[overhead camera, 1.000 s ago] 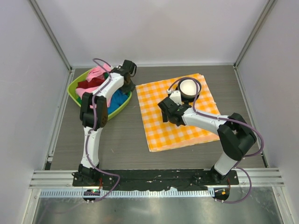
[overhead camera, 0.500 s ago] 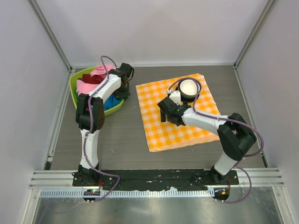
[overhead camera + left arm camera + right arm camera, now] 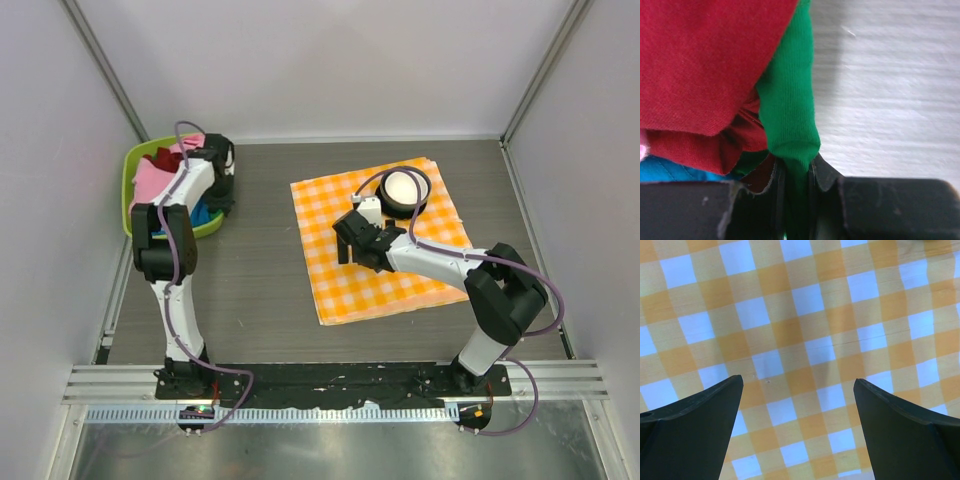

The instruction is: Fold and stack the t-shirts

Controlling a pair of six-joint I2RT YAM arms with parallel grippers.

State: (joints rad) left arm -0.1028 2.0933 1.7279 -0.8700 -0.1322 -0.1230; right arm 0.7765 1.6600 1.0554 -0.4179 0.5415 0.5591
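The t-shirts lie bunched in a lime-green basket [image 3: 135, 160] at the far left: light pink [image 3: 150, 182], dark red [image 3: 162, 160] and bright blue [image 3: 205, 213]. My left gripper [image 3: 222, 185] is at the basket's right side. In the left wrist view it [image 3: 794, 175] is shut on a fold of the green t-shirt [image 3: 790, 100], with the dark red shirt [image 3: 705, 60] and a strip of blue [image 3: 670, 171] beside it. My right gripper [image 3: 352, 240] is open and empty over the orange-and-white checked cloth [image 3: 805, 315], jaws wide apart [image 3: 797, 385].
The checked cloth [image 3: 380, 240] lies flat at centre right. A dark bowl with a white inside [image 3: 405, 187] stands on its far part. Bare grey table [image 3: 260, 270] lies between basket and cloth. White walls close in the left, back and right.
My left arm has swung left, still gripping cloth, and the basket with the shirts has slid left toward the wall. My right gripper has shifted slightly left over the checked cloth.
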